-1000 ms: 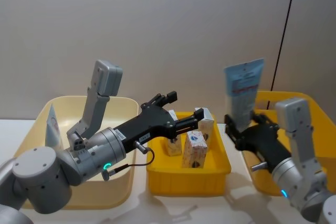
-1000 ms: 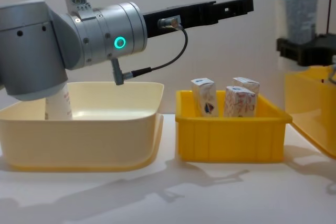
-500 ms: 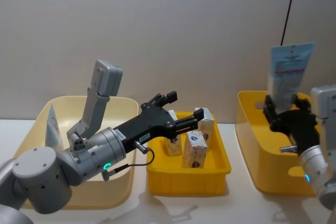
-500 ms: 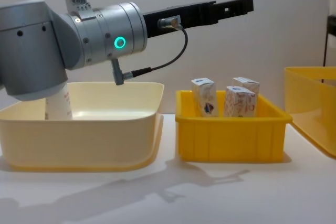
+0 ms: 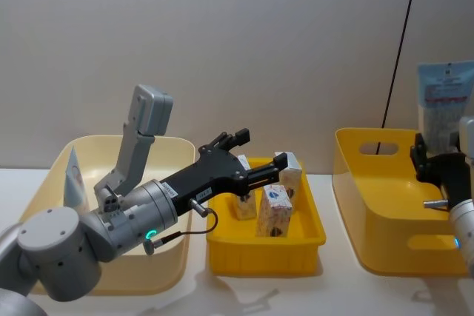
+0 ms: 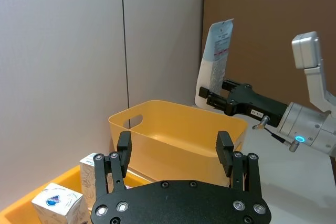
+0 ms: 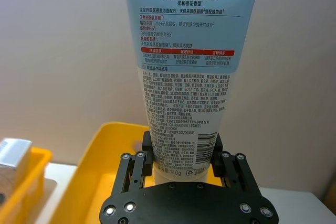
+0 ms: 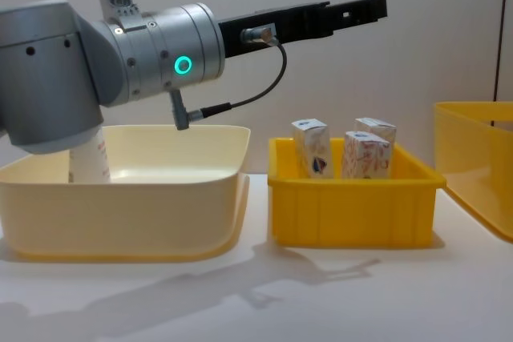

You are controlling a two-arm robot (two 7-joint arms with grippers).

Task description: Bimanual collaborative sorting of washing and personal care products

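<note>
My right gripper (image 7: 181,153) is shut on a pale blue-and-white squeeze tube (image 7: 184,51), held upright with its crimped end up. In the head view that tube (image 5: 445,105) and the right gripper (image 5: 438,160) hang at the far right, over the right side of the big yellow bin (image 5: 370,205). My left gripper (image 5: 270,172) hovers open over the small yellow bin (image 5: 266,249), just above three white cartons (image 5: 274,211) standing in it. Its fingers (image 6: 124,142) hold nothing. Another tube (image 5: 74,175) leans inside the cream bin (image 5: 159,257) on the left.
The three bins sit in a row on the white table: cream bin (image 8: 120,206), small yellow bin (image 8: 353,202), big yellow bin (image 8: 477,174). The left arm's body (image 8: 96,62) looms over the cream bin. Bare table lies in front of the bins.
My right gripper has carried the tube to the right, from beside the small yellow bin to over the big bin's right side. The left arm has not moved.
</note>
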